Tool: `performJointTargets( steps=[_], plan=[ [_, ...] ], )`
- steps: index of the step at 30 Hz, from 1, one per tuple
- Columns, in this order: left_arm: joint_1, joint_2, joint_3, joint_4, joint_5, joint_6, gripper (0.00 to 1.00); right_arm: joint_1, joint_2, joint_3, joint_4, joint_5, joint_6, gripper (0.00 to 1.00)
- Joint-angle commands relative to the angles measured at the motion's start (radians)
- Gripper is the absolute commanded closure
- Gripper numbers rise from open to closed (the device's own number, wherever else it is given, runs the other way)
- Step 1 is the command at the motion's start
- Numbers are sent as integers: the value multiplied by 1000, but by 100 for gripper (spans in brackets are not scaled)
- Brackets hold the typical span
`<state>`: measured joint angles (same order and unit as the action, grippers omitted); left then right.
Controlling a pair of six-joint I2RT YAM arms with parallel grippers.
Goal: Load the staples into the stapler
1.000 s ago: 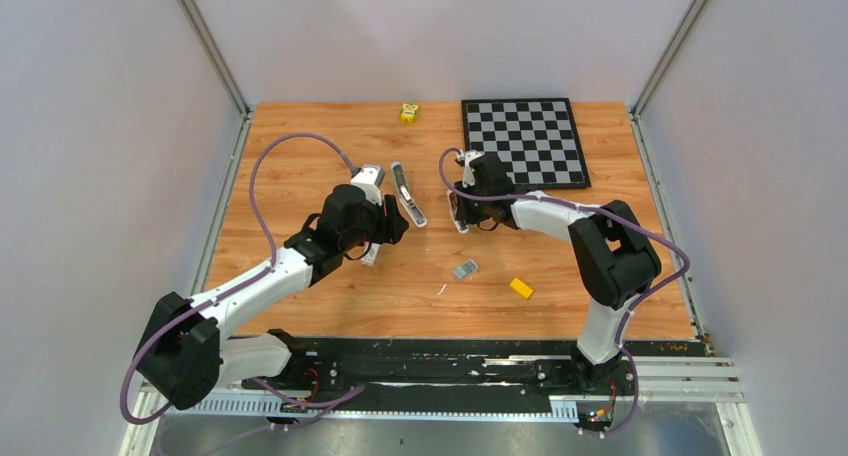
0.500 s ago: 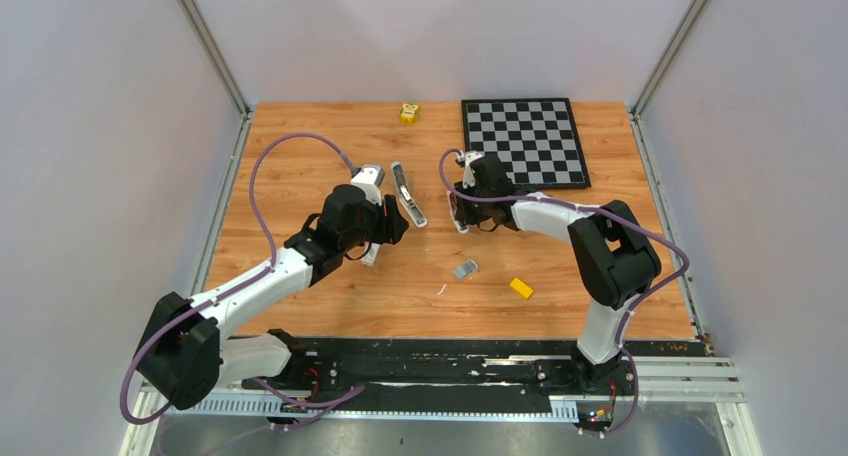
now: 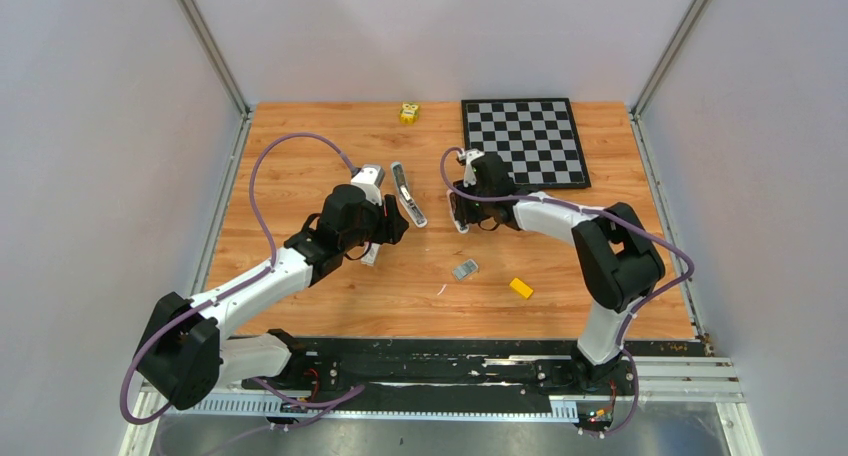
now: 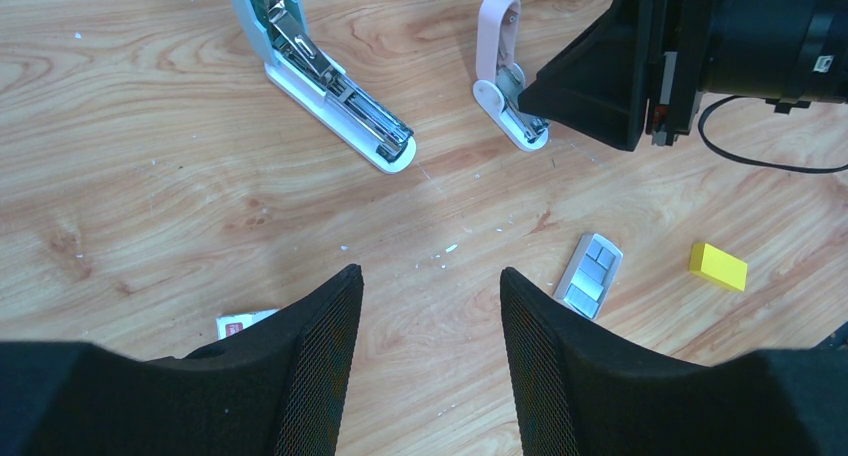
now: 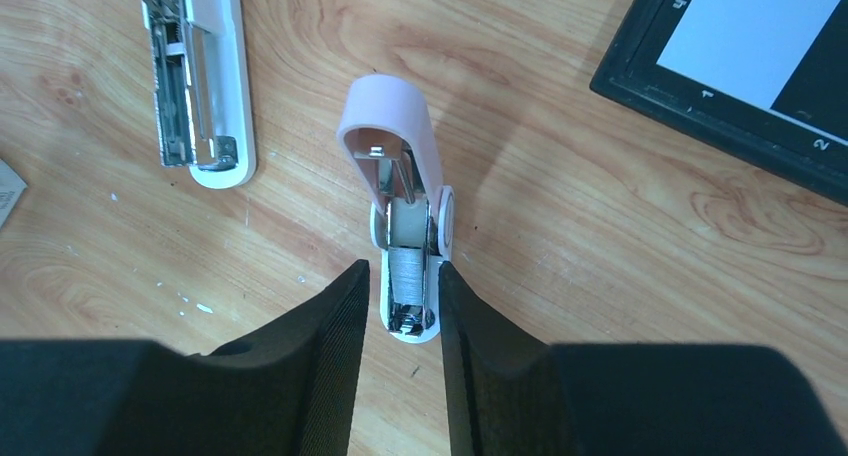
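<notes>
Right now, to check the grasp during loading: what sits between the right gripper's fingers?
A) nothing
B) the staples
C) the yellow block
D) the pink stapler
A: in the right wrist view nothing sits between the fingers of the right gripper, while the staples lie in the channel of the open pink stapler.

This is a robotics lab test cell. Plain pale walls [image 3: 440, 36] close in a wood-grain counter [image 3: 300, 146] on three sides, with bare metal posts [image 3: 205, 41] rising at 11 and 1 o'clock. The left arm [image 3: 255, 286] and right arm [image 3: 610, 266] are bolted to a black rail [image 3: 440, 361] at 6 o'clock, and a purple cable [image 3: 262, 176] loops free. The props are unrelated: a chessboard [image 3: 525, 141] at 1 o'clock, a pink stapler [image 3: 458, 219], a white stapler [image 3: 408, 194] and a yellow block [image 3: 520, 288].
</notes>
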<state>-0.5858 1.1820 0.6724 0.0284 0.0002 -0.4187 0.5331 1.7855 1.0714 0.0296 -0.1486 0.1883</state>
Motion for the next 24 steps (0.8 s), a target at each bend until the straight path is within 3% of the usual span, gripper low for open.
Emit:
performJointTargets(
  steps=[1,24],
  plan=[
    [3,-25,-17,19,1,12,44,-17,-37,30,-25,17,-6,64],
    [3,-10,-10,23,12,16,44,-30,60,97,-25,36,-8,64]
  ],
)
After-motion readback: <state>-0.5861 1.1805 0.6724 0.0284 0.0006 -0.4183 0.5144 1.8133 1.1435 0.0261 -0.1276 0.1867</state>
